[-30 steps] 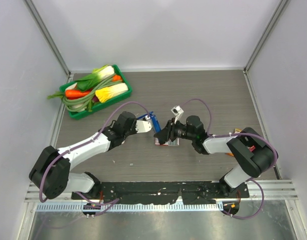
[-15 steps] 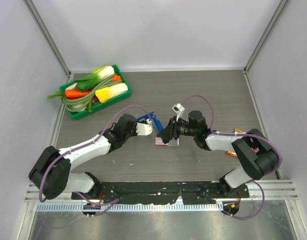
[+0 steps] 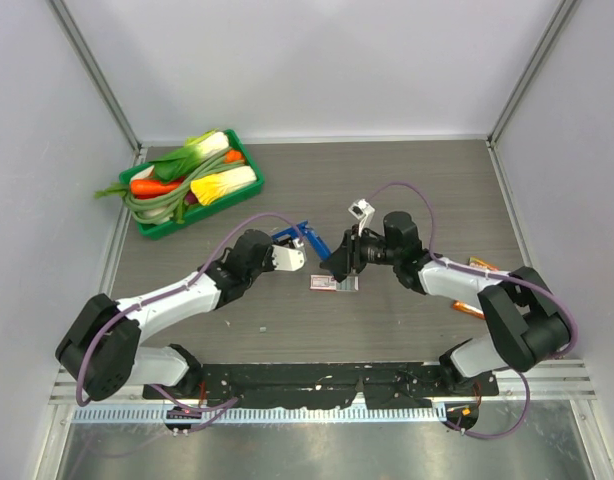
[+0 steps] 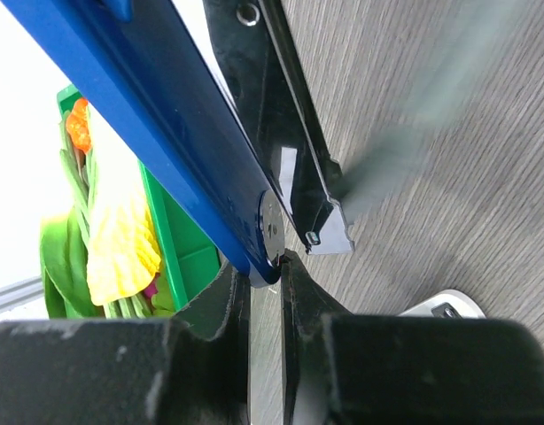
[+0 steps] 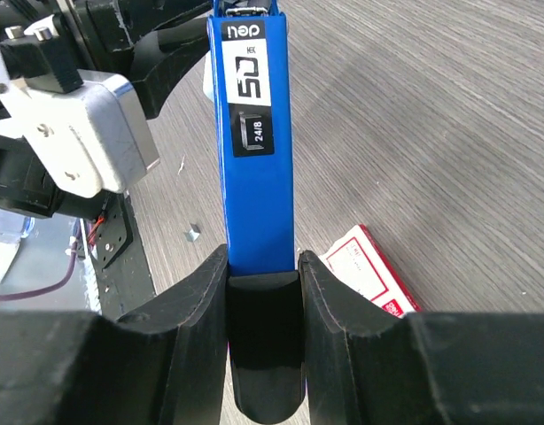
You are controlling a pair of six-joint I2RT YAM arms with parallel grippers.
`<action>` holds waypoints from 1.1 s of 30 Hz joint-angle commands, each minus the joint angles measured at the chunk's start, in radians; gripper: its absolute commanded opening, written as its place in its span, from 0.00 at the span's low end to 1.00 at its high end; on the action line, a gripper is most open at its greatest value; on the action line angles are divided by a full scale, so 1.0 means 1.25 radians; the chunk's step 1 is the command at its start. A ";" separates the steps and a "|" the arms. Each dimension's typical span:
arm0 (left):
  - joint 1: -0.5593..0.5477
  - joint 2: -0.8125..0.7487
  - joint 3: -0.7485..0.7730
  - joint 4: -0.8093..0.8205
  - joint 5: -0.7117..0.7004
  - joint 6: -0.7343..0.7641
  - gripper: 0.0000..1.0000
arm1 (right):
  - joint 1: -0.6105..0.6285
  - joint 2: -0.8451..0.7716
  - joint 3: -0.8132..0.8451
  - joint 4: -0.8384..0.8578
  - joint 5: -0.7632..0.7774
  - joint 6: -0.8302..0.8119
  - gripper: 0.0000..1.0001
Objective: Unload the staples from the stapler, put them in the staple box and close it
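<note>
The stapler is blue with a black underside and hangs between both grippers above the table's middle. My right gripper is shut on one end of it, and the blue top with its white label runs away from the jaws. My left gripper pinches the free end of the blue base at the metal plate, its jaws almost together. In the left wrist view the blue arm and the black part stand spread apart. From above, the left gripper and the right gripper face each other.
A flat red-and-white box lies on the table under the grippers, also seen as the box beside the right fingers. A green tray of vegetables sits at the back left. A small metal scrap lies on the table. An orange object lies at the right.
The right wrist has shifted right and away from the near edge with the stapler's end, so more of the box shows. The left arm has barely moved.
</note>
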 commanded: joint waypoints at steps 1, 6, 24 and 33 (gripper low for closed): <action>-0.004 -0.008 -0.031 -0.066 -0.067 0.041 0.00 | -0.034 -0.083 0.024 0.093 0.022 0.062 0.01; -0.003 -0.011 -0.044 -0.042 -0.084 0.059 0.00 | -0.034 -0.111 -0.010 0.080 0.016 0.059 0.01; -0.006 0.005 0.306 -0.422 0.180 -0.300 0.07 | 0.031 0.063 0.154 0.333 0.168 0.215 0.01; 0.001 -0.011 0.427 -0.528 0.287 -0.416 0.59 | 0.085 0.145 0.298 0.266 0.232 0.178 0.01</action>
